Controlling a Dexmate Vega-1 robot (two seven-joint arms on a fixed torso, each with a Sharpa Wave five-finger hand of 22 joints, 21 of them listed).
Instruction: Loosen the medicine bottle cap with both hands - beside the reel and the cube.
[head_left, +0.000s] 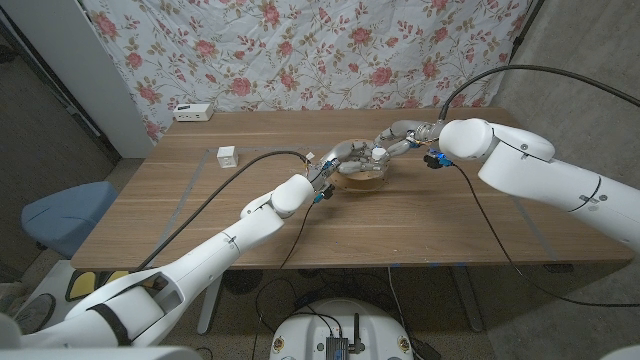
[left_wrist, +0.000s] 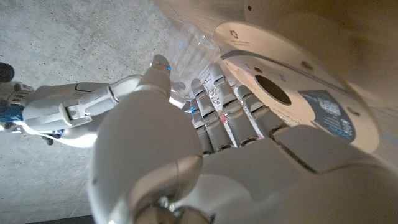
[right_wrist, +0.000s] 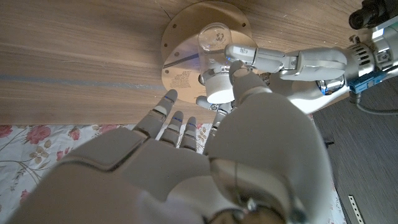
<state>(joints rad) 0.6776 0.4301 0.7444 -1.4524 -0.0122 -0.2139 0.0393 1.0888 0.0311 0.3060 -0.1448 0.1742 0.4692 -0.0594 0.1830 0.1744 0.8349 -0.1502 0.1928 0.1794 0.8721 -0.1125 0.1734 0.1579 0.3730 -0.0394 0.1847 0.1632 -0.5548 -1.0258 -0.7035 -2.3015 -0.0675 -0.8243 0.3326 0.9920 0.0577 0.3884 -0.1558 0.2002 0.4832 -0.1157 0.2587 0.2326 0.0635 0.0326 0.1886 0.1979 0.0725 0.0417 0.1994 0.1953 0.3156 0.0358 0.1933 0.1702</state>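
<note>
Both hands meet over the middle of the table, and the medicine bottle (right_wrist: 214, 46) is caught between them, standing on or just above the flat reel (head_left: 362, 176). The bottle looks like clear, thin plastic with a white cap (right_wrist: 219, 87), so I judge it light, a little slick, and liable to flex if squeezed hard. The left hand (head_left: 335, 163) has its fingers (left_wrist: 217, 106) wrapped round the clear body, which is the sensible place to brace it, low and firm so it cannot spin. The right hand (head_left: 398, 138) comes in from the far side with its thumb and a fingertip on the white cap; the other fingers (right_wrist: 168, 115) are spread and idle. The cap is small and smooth-looking, so the pinch probably needs to sit square on its rim, or it may slip rather than turn. A small white cube (head_left: 227, 157) sits well apart, off beyond the left hand, and a white power strip (head_left: 193, 112) lies at the table's far edge.
</note>
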